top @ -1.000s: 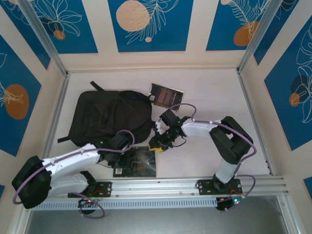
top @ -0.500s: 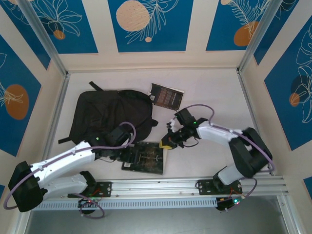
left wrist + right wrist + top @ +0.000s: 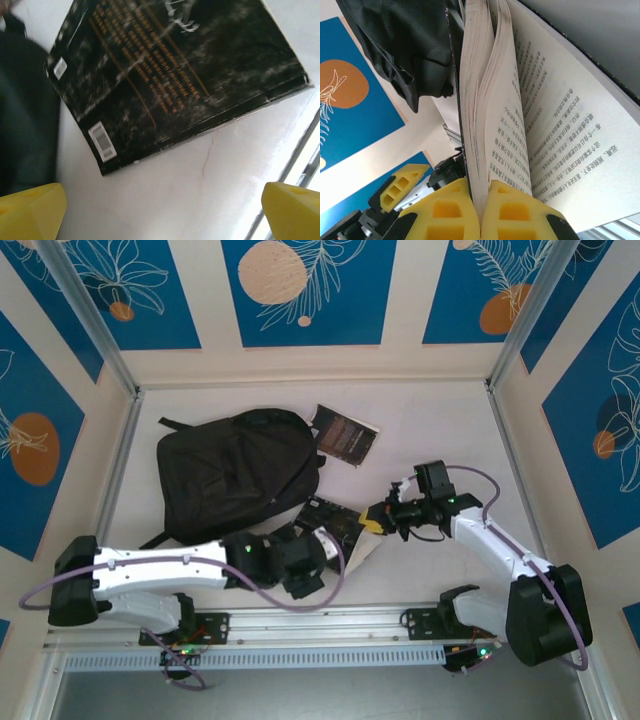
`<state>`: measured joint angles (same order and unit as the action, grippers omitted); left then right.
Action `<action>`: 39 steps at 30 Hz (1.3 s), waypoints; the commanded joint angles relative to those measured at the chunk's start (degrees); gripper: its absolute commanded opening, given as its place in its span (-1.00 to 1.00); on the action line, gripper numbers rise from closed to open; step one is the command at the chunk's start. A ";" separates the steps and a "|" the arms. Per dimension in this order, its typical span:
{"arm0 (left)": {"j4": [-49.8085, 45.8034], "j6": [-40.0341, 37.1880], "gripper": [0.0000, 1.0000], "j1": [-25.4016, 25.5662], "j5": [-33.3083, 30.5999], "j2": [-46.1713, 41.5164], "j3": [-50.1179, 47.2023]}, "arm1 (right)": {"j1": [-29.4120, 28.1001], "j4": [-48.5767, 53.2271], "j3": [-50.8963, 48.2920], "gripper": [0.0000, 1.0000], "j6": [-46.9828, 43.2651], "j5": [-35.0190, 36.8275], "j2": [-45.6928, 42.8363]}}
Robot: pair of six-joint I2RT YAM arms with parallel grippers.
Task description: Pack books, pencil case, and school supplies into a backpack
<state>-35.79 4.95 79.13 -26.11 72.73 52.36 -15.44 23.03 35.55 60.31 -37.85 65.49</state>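
Note:
The black backpack (image 3: 238, 475) lies flat at the left middle of the table. A black book with gold patterning (image 3: 328, 519) is tipped up just right of it, its pages fanning open (image 3: 540, 125). My right gripper (image 3: 377, 524) is shut on that book's cover and a few pages (image 3: 481, 210). My left gripper (image 3: 308, 565) sits at the book's near side, open, with bare table between its yellow fingertips (image 3: 30, 210). In the left wrist view the book's back cover (image 3: 175, 75) lies just beyond the fingers. A second dark book (image 3: 346, 437) rests by the backpack's far right corner.
Aluminium rails (image 3: 330, 625) run along the near edge, and posts stand at the sides. White walls with blue panels (image 3: 310, 290) enclose the table. Bare white tabletop (image 3: 440, 430) lies at the far right. The backpack's edge (image 3: 20, 125) is at the left of the left wrist view.
My left gripper has opened, let go of the black book and slid right. My right gripper has pulled the book to the right and tipped it up, so its pages fan open.

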 commanded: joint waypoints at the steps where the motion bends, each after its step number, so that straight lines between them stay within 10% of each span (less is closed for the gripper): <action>1: 15.64 -13.88 0.99 1.37 -5.66 -1.61 -6.63 | 1.22 -1.38 -1.19 -1.00 2.69 -6.35 -1.67; 14: 48.15 -22.01 0.73 4.27 -18.40 11.32 -14.48 | 3.19 -7.90 -3.90 -1.00 7.86 -10.35 -2.87; 23: 45.72 -21.03 -0.98 4.28 -16.28 3.65 -16.76 | 5.08 -4.00 -3.48 -0.89 6.18 -8.56 -4.73; 30: 39.59 -17.08 -1.00 4.04 -13.99 -6.14 -18.30 | 7.19 11.68 5.15 0.19 -6.74 7.47 -12.75; 39: 27.50 8.35 -1.00 -10.76 -0.38 -14.94 -8.52 | 6.86 4.16 3.62 0.38 -10.48 13.79 -28.12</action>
<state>-5.23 -1.13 74.43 -32.47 60.62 37.50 -8.38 29.63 40.36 52.18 -25.85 39.42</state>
